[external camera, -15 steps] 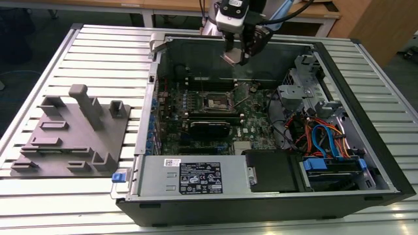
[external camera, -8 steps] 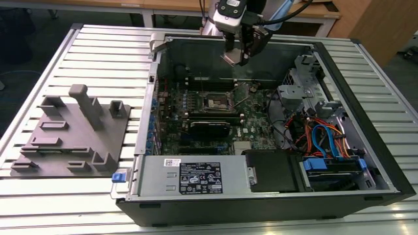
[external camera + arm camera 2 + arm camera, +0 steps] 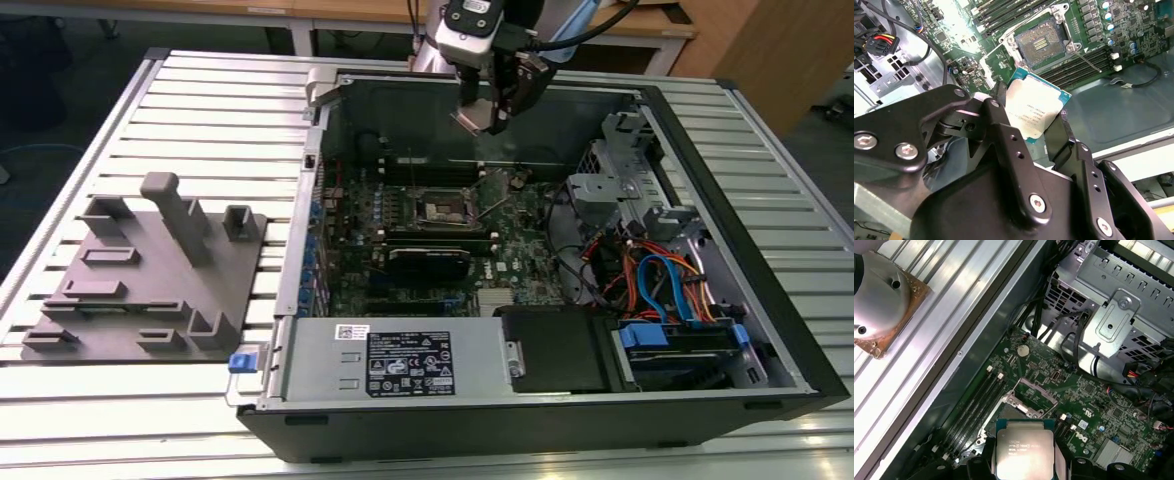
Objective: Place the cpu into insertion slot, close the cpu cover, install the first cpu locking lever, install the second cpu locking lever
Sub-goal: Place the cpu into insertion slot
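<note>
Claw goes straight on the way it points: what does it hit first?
Probably the dark square socket on the green board, met by the silver-grey square chip the claw holds; depth unclear.

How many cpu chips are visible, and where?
1. The cpu is gripped by the hand, above the motherboard, not yet in the open insertion slot. Others may be hidden.

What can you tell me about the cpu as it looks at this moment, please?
The cpu is a flat square chip with a dull silver-grey metal top bearing small print and a thin green edge. The tool grips it by two opposite sides between black fingers, holding it in the air above the motherboard, apart from the empty insertion slot. Nothing else touches it.
</note>
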### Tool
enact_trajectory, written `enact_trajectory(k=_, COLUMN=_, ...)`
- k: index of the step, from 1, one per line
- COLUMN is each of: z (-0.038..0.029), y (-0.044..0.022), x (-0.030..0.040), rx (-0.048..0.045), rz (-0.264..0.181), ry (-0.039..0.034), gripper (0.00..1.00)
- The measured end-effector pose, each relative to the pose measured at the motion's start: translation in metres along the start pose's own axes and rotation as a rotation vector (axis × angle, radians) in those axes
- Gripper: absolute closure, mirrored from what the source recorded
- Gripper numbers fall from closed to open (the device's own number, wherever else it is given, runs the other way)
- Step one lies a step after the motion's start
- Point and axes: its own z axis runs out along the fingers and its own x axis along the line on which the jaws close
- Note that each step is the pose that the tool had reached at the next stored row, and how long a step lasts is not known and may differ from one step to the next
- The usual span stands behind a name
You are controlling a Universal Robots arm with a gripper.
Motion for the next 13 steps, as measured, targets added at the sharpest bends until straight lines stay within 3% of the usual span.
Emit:
enact_trajectory(k=8, z=0.0001, y=0.0000, x=0.0000, rx=-0.0002, rz=0.009, ry=-0.0009, gripper=0.46)
enact_trajectory(k=13, z=0.0005, y=-0.0001, x=0.0000, rx=-0.0010, rz=0.052, ry=-0.0047, gripper=0.46)
